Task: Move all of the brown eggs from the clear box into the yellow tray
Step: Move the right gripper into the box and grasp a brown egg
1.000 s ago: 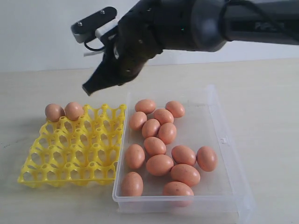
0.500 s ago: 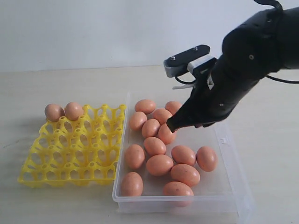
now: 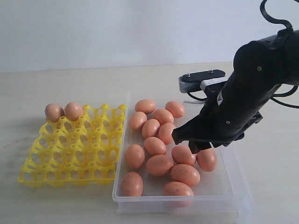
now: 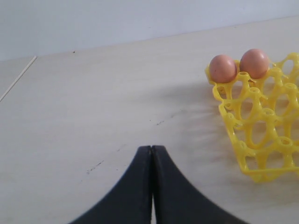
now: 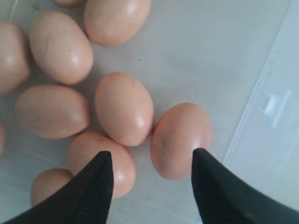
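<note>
Several brown eggs (image 3: 160,164) lie loose in the clear box (image 3: 154,201). Two more eggs (image 3: 64,111) sit in the back-left cups of the yellow tray (image 3: 70,158). My right gripper (image 3: 185,142) hangs low over the right middle of the box, open, nothing held. In the right wrist view its gripper (image 5: 152,156) stands open above the box floor (image 5: 210,56), and one egg (image 5: 180,140) lies just ahead of the gap, near one fingertip (image 5: 200,156). My left gripper (image 4: 152,148) is shut and empty over bare table, left of the tray (image 4: 252,116) and its two eggs (image 4: 238,65).
The tray stands directly against the box's left wall. Light wooden table (image 3: 70,84) surrounds both. In the box, a bare strip of floor runs along the right wall beside the eggs. The left arm does not show in the exterior view.
My right arm swung from above the tray's back edge over to the box and came down among the eggs. Its jaws went from shut to open.
</note>
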You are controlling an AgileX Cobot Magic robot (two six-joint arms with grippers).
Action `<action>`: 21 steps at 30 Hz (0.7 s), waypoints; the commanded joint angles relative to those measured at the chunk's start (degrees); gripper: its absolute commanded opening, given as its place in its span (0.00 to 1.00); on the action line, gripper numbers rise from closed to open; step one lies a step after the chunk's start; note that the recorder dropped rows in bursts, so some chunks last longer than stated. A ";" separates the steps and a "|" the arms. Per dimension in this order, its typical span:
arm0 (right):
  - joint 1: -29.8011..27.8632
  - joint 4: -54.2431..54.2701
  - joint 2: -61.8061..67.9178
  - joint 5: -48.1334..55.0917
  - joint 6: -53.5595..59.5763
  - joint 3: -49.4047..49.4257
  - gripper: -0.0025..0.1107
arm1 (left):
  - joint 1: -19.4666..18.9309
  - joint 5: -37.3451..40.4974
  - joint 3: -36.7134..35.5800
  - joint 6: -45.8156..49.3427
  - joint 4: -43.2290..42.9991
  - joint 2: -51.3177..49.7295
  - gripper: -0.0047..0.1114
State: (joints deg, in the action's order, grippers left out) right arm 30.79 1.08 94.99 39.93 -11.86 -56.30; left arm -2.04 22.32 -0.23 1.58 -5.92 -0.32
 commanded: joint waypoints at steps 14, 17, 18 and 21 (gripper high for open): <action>-0.96 -7.17 8.39 -4.71 -5.78 0.08 0.48 | 0.33 -0.52 0.23 -0.29 0.14 0.32 0.04; -0.96 -7.28 10.32 -4.84 -5.78 -1.52 0.48 | 0.33 -0.52 0.23 -0.29 0.14 0.32 0.04; -0.96 -7.28 11.10 -4.69 -5.78 -2.26 0.48 | 0.33 -0.52 0.23 -0.29 0.14 0.32 0.04; -0.96 -7.54 13.26 -2.65 -5.78 -4.61 0.48 | 0.33 -0.52 0.23 -0.29 0.14 0.32 0.04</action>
State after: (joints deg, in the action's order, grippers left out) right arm 30.00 -5.89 106.72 36.14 -17.53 -58.99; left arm -2.04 22.32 -0.23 1.58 -5.92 -0.32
